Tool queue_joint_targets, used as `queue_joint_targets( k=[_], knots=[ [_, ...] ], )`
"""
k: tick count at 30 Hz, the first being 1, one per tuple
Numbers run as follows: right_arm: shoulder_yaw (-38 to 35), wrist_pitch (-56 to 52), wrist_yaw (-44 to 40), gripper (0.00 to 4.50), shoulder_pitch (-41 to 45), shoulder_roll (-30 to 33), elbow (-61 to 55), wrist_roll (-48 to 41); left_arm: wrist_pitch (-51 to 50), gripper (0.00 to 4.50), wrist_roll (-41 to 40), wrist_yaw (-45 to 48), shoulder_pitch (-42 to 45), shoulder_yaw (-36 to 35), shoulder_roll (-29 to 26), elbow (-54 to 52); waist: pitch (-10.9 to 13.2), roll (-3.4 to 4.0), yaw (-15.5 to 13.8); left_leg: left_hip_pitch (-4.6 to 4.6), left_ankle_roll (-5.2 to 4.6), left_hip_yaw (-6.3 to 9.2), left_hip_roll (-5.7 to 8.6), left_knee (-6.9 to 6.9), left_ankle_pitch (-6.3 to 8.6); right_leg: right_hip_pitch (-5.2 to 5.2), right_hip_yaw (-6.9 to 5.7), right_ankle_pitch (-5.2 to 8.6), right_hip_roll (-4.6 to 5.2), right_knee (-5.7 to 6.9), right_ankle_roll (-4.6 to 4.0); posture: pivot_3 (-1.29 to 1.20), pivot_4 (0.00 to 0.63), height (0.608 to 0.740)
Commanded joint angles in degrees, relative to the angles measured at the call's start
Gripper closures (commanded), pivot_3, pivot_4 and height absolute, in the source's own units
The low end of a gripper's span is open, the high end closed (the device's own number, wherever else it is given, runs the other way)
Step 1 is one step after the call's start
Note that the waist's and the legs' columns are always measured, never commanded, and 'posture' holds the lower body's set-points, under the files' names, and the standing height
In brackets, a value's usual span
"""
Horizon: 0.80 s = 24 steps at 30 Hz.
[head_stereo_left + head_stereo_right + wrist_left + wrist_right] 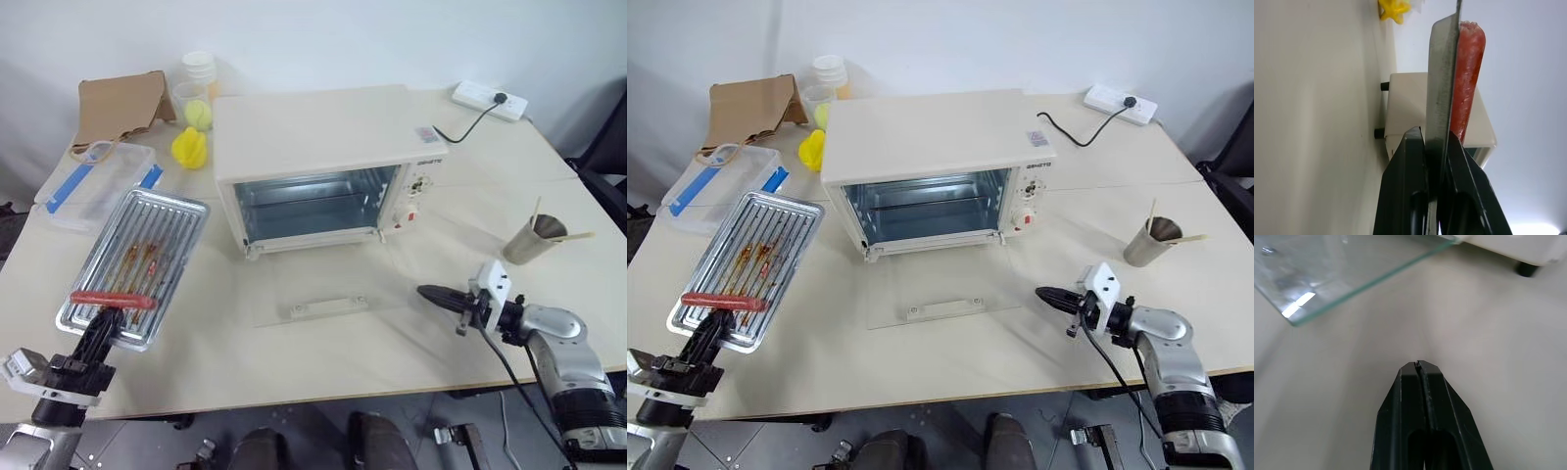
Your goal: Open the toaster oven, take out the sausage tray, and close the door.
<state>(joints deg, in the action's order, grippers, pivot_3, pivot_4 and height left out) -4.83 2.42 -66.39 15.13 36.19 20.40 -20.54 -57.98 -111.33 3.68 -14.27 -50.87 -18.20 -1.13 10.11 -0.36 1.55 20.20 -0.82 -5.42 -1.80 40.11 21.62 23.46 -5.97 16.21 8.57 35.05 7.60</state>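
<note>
Nearest the head camera, my left gripper (pixel 101 331) is clamped on the near edge of the sausage tray (pixel 137 262). From the left wrist, the black fingers (pixel 1405 181) pinch the thin metal rim between them, and the red sausage (pixel 1467 78) lies just past the pinch point. That tray is held up off the table (pixel 323 362) to the left of the toaster oven (pixel 318 166), fully outside it. Its ribbed floor carries brown grease streaks, and the sausage lies crosswise near the gripped end.

My right gripper (pixel 431 293) hovers low over the table, right of the lowered door (pixel 328 299), pointing toward it. From the right wrist, its fingers (pixel 1405 401) are pressed fully together with nothing between them, and the glass edge of the door lies ahead, apart from the tips.

I note the door lies folded down flat in front of the oven, handle facing down; the cavity stands open and bare.

Behind the tray: a clear plastic box (pixel 96 183) with blue clips, a yellow object (pixel 190 147), stacked cups (pixel 199 70), and folded cardboard (pixel 118 106). A metal cup (pixel 536 238) with sticks stands on the right, and a power strip (pixel 489 99) lies at the far right corner.
</note>
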Motion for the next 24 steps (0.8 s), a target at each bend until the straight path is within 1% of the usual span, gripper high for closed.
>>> queue_joint_targets(
  k=[1,4,7,14,18,24],
  knots=[
    [0.4,-2.9,-3.6,4.47,0.0,-0.7,-5.0,-3.7,0.0,4.50,-1.7,-1.6,0.3,-2.3,0.6,-0.1,0.0,0.00,0.0,0.01,0.00,0.00,0.01,0.00,0.00,0.00,0.00,0.00,0.00,-0.01,0.01,0.00,0.150,0.740],
    [0.7,-7.0,-5.0,4.47,-0.6,-0.6,-9.9,-6.1,-0.5,4.50,-1.7,-2.6,0.5,-2.6,0.8,-0.2,0.0,0.00,-0.1,0.01,0.00,0.00,0.01,0.00,0.00,0.00,0.00,-0.01,0.00,-0.03,0.02,0.00,0.150,0.740],
    [0.3,-11.6,-4.7,4.47,-1.1,-0.7,-15.7,-9.0,-0.6,4.50,-1.7,-3.5,1.0,-2.6,1.1,-0.1,0.0,0.01,-0.1,0.01,0.01,0.00,0.00,0.00,0.01,0.00,-0.01,-0.01,0.00,-0.04,0.02,0.00,0.150,0.740],
    [-2.6,-16.7,-2.6,4.47,0.0,-0.8,-22.0,-14.3,-1.4,4.50,-1.7,-4.7,2.0,-3.2,2.1,-0.5,0.0,0.01,-0.1,0.02,0.04,0.00,0.00,-0.03,0.03,0.01,0.00,-0.01,0.00,-0.10,0.02,0.00,0.150,0.740],
    [-4.5,-19.4,0.5,4.47,2.7,-1.5,-23.9,-17.0,-1.8,4.50,-1.7,-4.9,2.1,-3.8,2.4,-0.7,0.0,0.01,-0.1,0.02,0.04,0.00,0.00,-0.03,0.04,0.01,0.00,-0.01,0.00,-0.11,0.02,0.00,0.150,0.740],
    [-6.6,-22.2,9.7,4.47,9.8,-7.0,-26.1,-20.8,-4.9,4.50,-1.7,-2.8,0.2,-5.1,2.6,-0.9,0.0,0.04,0.0,0.03,0.07,-0.01,-0.02,-0.06,0.05,0.06,-0.01,-0.01,-0.02,-0.10,0.02,0.00,0.150,0.740]
  ],
)
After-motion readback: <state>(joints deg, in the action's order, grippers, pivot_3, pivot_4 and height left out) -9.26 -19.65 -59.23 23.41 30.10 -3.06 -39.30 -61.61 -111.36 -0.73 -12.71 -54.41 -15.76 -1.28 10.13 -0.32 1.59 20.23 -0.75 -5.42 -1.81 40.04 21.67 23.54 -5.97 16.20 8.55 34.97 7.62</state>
